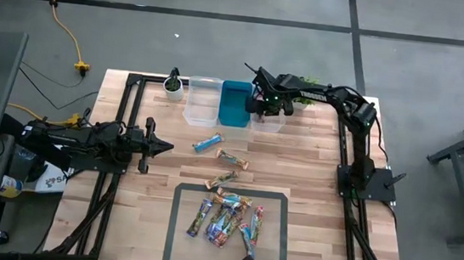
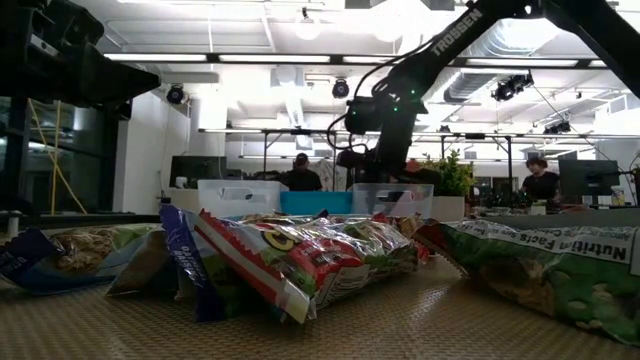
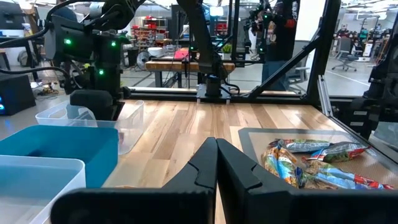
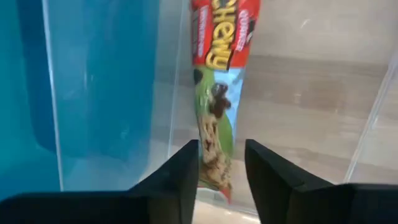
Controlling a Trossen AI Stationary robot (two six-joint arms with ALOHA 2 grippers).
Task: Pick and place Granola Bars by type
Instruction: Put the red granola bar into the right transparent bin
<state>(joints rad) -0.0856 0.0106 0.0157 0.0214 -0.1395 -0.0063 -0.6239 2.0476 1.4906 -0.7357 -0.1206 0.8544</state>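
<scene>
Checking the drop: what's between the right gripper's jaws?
A green granola bar hangs between the right gripper's parted jaws over a clear bin, per the right wrist view.

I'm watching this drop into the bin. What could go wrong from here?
1. The green granola bar hangs between the right gripper's parted fingers over the clear bin, close to the blue bin's wall; it might snag on a finger or fall outside.
2. Three bars lie loose off the mat, easy to miss later.
</scene>
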